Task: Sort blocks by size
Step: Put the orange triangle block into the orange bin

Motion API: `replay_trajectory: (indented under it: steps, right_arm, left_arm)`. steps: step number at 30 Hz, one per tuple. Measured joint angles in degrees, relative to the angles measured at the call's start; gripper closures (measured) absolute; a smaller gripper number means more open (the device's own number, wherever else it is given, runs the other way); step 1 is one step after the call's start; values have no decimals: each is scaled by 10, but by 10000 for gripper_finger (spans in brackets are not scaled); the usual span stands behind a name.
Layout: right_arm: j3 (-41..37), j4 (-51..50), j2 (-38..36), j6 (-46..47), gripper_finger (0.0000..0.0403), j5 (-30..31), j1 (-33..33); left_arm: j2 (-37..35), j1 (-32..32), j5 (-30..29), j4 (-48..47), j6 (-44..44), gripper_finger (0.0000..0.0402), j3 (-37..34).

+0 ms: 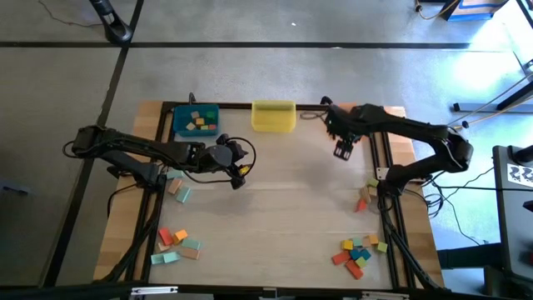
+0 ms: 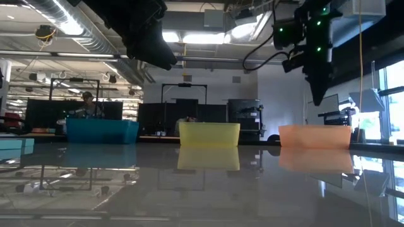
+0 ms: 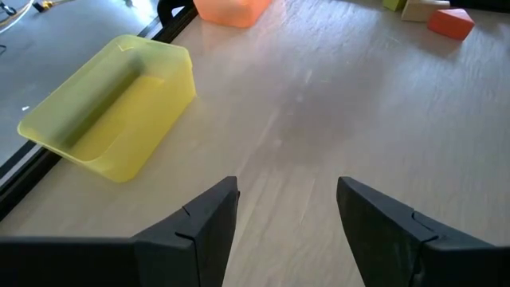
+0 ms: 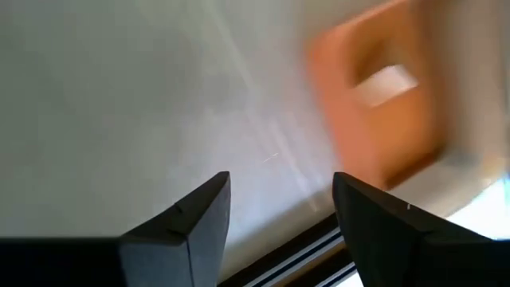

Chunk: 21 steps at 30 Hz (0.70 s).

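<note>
Blocks, small wooden pieces in mixed colours, are in neither pincer: your right gripper (image 1: 342, 151) hangs parted and empty near the orange plastic bin (image 4: 381, 119), your left gripper (image 1: 238, 177) gapes mid-table. Several blocks fill the blue bin (image 1: 196, 122); loose clusters (image 1: 358, 253) remain. The orange bin's contents are blurred.

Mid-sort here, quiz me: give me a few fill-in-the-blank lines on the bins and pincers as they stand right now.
1. The blue bin already holds several small ____.
2. The yellow bin holds ____.
3. The left pincer is open and grips ____.
4. The right pincer hovers open beside the bin coloured ____.

Missing words: blocks; nothing; nothing; orange
</note>
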Motion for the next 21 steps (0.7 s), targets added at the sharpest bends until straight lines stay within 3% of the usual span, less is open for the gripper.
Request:
replay_trajectory:
  steps: [9,21]
  right_arm:
    - [-18,-71,0,111,188,-17,151]
    - [-87,-85,0,226,188,-64,346]
  left_arm:
    - [0,0,0,0,0,199,0]
    - [0,0,0,1,2,199,0]
